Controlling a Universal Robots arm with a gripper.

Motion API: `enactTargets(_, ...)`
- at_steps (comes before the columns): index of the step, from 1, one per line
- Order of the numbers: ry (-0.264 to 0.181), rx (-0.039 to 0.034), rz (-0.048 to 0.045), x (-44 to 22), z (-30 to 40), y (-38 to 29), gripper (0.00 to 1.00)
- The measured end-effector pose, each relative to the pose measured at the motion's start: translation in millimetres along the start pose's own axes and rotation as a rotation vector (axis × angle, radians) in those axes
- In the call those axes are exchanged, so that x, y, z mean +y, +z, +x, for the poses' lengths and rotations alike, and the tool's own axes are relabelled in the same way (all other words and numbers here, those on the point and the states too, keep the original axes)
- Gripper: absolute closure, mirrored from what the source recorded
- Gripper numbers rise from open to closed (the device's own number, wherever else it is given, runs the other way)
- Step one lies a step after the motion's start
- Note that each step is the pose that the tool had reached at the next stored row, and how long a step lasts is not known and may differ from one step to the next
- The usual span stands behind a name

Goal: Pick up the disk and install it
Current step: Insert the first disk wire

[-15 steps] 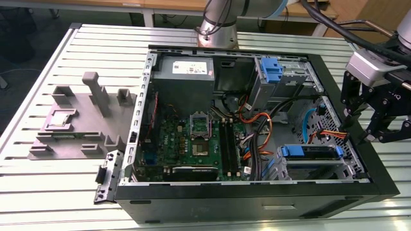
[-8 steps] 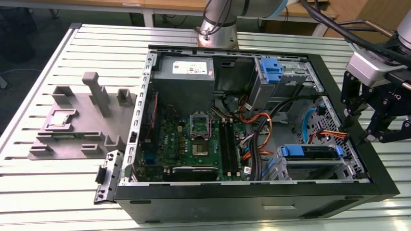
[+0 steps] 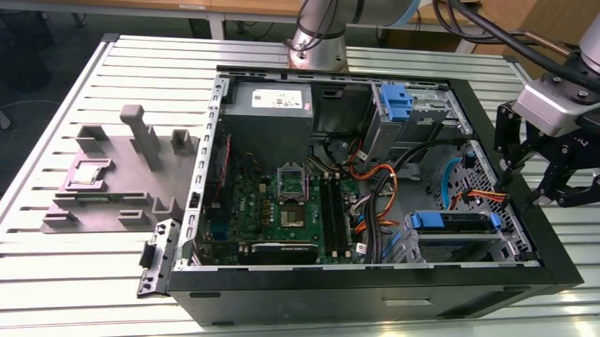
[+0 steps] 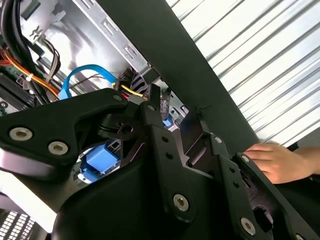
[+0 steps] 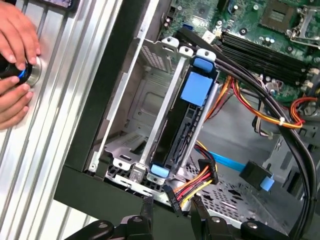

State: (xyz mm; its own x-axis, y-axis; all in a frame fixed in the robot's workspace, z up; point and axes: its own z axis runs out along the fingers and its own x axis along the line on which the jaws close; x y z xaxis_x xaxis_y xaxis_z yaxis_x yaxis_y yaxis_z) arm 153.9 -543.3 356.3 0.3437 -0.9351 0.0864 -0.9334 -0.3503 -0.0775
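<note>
Just beyond the black gripper [image 5: 171, 217], whose fingers are standing apart and clasping nothing, the silver-grey hard disk in its bright blue plastic carrier [image 5: 192, 115] is sitting edge-up inside the grey metal drive cage [image 5: 150, 100], clear of both fingers. It is probably handling as stiff, weighty and shock-sensitive, so the carrier's blue ends are looking like the safest hold.

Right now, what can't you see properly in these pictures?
- Disk: in the first wrist view it sits edge-on in its metal cage, so its label is hidden.
- Round knob: in the first wrist view a person's fingers cover it.
- Cage's lower part: in the exterior view it is behind the case's front wall.
</note>
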Motion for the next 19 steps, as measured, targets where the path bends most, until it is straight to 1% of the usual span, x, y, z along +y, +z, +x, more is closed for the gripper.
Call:
enactTargets(4,-0.030,-0.0023,0.0026,1.0,-0.1,0.4,0.57)
enactTargets(8,-0.098,-0.0074,0.0084,1.3,-0.2,1.4,0.57)
enactTargets(9,-0.105,-0.0081,0.0090,1.6,-0.3,1.5,0.57)
enactTargets(17,-0.107,-0.0082,0.0093,1.6,-0.3,1.5,0.57)
enactTargets(19,-0.117,-0.0090,0.0101,1.9,-0.4,1.7,0.57)
